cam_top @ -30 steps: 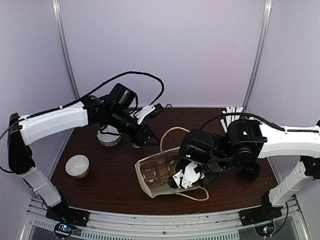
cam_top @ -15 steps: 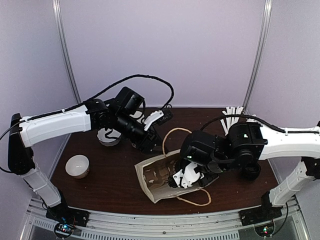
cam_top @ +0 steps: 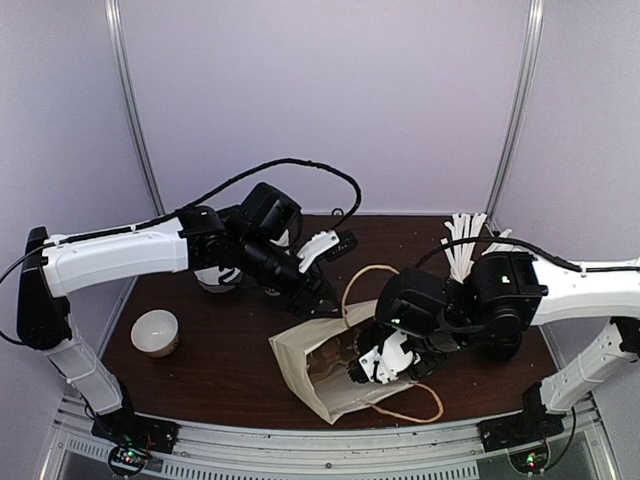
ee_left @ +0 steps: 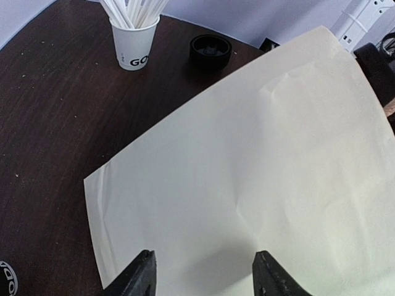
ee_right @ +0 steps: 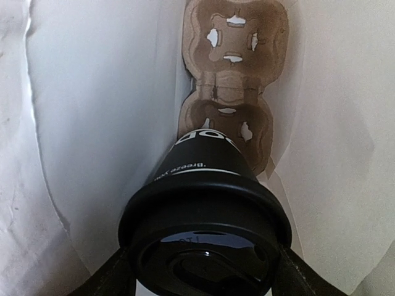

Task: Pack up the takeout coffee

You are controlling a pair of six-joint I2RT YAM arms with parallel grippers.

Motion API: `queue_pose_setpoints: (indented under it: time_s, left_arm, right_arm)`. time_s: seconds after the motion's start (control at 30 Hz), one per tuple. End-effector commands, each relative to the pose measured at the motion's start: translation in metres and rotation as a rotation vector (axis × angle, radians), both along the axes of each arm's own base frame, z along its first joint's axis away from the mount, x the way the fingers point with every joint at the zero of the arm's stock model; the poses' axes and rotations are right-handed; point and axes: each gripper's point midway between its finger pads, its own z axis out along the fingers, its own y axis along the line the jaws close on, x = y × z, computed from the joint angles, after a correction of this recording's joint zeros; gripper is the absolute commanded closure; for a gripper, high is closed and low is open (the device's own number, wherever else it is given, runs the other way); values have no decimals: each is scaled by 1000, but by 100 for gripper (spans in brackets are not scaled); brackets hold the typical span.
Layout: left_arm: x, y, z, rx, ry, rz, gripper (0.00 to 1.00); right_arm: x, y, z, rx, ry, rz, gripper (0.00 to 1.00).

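Left jaws apart, right jaws clamped.

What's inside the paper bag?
A brown cardboard cup carrier at the bottom, and the lidded black coffee cup in the right gripper. The cup hides part of the carrier.

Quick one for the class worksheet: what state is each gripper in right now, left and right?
Left gripper: open, poised over the paper bag, holding nothing.
Right gripper: closed on the takeout coffee, inside the bag.
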Motion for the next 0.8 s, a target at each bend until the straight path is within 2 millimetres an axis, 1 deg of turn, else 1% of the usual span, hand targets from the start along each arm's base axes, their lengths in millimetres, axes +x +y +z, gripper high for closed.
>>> queue_pose_setpoints:
  time_s: [0.0, 0.27, 0.37, 0.57, 0.63, 0.77]
  left_arm:
    - [10, -11, -4, -16, -24, 10, 44]
    - [16, -11, 14, -67, -75, 37, 44]
    - [16, -9, 14, -68, -84, 45, 43]
    - [15, -3, 23, -84, -105, 52, 43]
    - [15, -2, 25, -92, -116, 55, 43]
    - [14, 1, 26, -98, -121, 57, 43]
  right_arm:
    - [8, 8, 6, 54, -61, -14, 45]
    - [20, 19, 2, 60, -170, -15, 45]
    - [24, 23, -5, 59, -197, -15, 45]
    - [24, 31, -18, 58, -189, -10, 45]
    - [27, 32, -23, 44, -198, -13, 44]
    - [35, 35, -26, 47, -216, -46, 44]
